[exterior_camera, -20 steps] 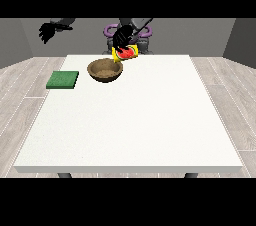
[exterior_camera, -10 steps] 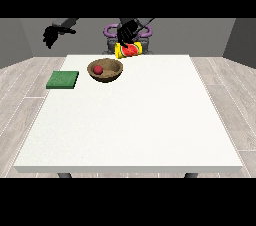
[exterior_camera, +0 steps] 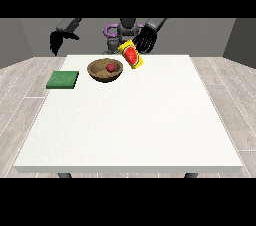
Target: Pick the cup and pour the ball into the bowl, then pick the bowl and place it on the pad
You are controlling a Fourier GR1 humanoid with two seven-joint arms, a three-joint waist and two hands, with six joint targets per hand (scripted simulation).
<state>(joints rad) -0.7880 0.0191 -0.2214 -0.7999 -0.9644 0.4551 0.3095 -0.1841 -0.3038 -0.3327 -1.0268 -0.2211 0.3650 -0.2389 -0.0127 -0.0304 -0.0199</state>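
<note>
The red ball (exterior_camera: pixel 110 67) lies inside the wooden bowl (exterior_camera: pixel 105 70), so the pour looks done. Just right of the bowl, the hand at the view's right (exterior_camera: pixel 146 40) clasps the tilted yellow cup (exterior_camera: pixel 131 55), presumably to set down. Left of the bowl, the green pad (exterior_camera: pixel 63 80) waits; above it the other hand (exterior_camera: pixel 56 42) hangs with fingers drooping, holding nothing.

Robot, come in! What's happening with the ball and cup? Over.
Ball in bowl. Hand at view's right holds cup, tilted. Other hand raised, holds nothing. Pad bare.
</note>
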